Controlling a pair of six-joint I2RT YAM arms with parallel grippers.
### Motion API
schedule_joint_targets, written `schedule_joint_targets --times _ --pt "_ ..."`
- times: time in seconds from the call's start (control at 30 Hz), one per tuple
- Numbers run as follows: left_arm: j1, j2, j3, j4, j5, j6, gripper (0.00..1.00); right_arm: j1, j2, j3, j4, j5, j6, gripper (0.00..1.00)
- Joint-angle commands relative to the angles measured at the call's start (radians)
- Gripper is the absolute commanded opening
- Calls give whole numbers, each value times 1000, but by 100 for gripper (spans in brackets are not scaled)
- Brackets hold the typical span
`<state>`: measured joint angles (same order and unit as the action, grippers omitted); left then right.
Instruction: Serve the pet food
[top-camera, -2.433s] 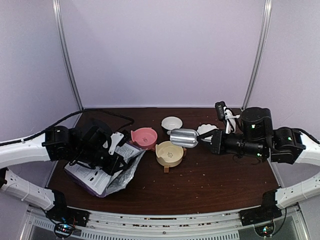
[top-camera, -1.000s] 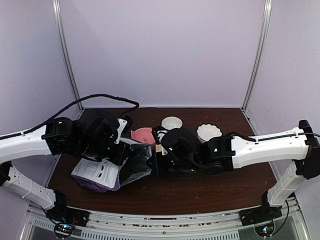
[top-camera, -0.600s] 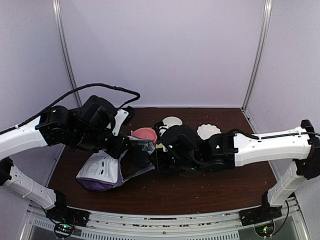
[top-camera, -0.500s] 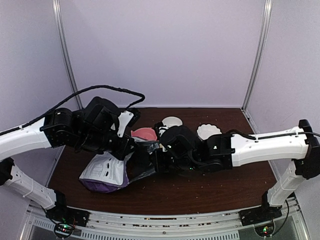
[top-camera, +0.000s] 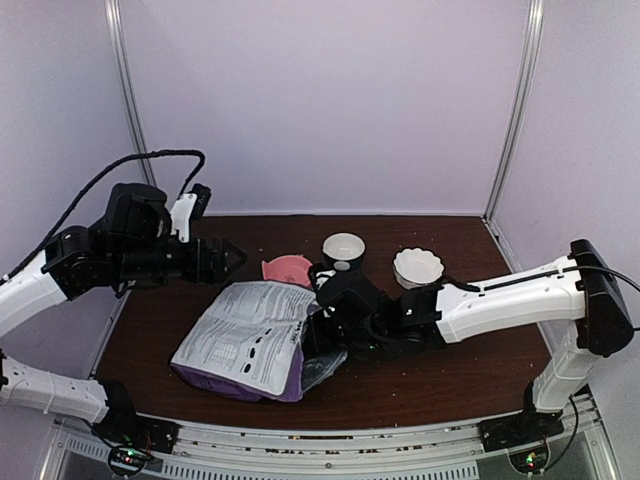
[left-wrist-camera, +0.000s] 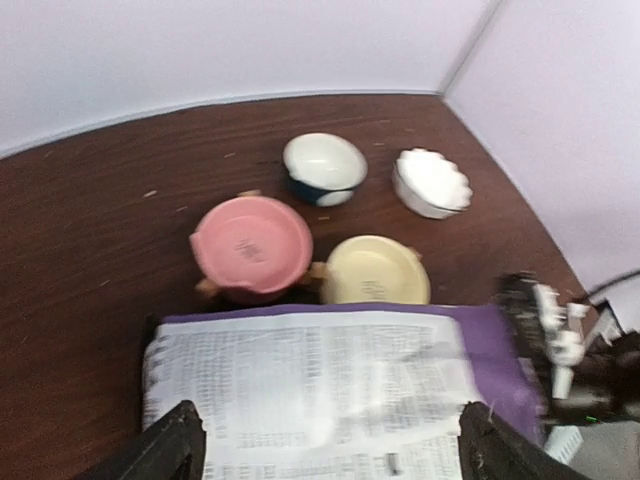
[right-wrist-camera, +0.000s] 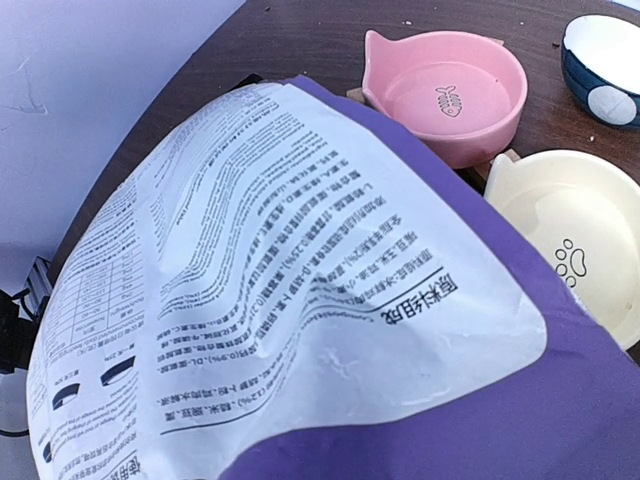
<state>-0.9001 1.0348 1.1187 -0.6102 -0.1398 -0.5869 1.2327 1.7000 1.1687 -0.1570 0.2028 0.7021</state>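
The purple-and-white food bag (top-camera: 245, 335) lies flat on the table, printed side up, and fills most of the right wrist view (right-wrist-camera: 250, 280). The pet food is hidden inside it. My left gripper (top-camera: 232, 258) hangs open above and to the left of the bag, empty. Its dark fingertips (left-wrist-camera: 175, 450) stand far apart over the bag (left-wrist-camera: 310, 390). My right wrist (top-camera: 345, 305) reaches to the bag's right end. Its fingers are covered by the bag, and the scoop it carried earlier is hidden too.
Behind the bag stand a pink fish bowl (top-camera: 288, 268), a cream paw bowl (left-wrist-camera: 375, 272), a dark bowl with white inside (top-camera: 343, 247) and a white scalloped bowl (top-camera: 417, 266). Crumbs dot the brown table (top-camera: 450, 385). A cable loops over the left arm.
My left gripper opened, let go of the bag and drew back up to the left. The bag dropped flat. The right arm moved in and down to the bag's mouth.
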Motion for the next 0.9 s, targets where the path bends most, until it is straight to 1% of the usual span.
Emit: schedule_joint_targets --times 0.0,0.13,0.2,0.23,0.4,0.5,0.63,0.77,0.87 --pt "233 -66 -210 9 99 -28 94 -15 -16 -41 71 22 -17 0" --pt "440 -63 -373 123 265 -21 95 -15 -9 -43 84 9 -16 0" --pt "502 -44 -431 166 318 -29 93 -14 -11 -42 87 6 -18 0" --pt "520 -33 -453 187 337 -28 90 -14 -10 -42 87 6 -18 0" --pt "546 -6 -508 243 335 -28 76 -15 -10 -49 91 7 -15 0" --pt "550 17 -537 267 323 -24 66 -14 -7 -50 101 17 -17 0" --pt "550 79 -561 277 327 -22 56 -14 3 -42 123 30 -46 0" --pt "550 103 -591 319 352 -33 47 -14 35 -14 89 54 -56 0" --pt "550 104 -609 343 362 -43 36 -15 48 -13 98 51 -51 0"
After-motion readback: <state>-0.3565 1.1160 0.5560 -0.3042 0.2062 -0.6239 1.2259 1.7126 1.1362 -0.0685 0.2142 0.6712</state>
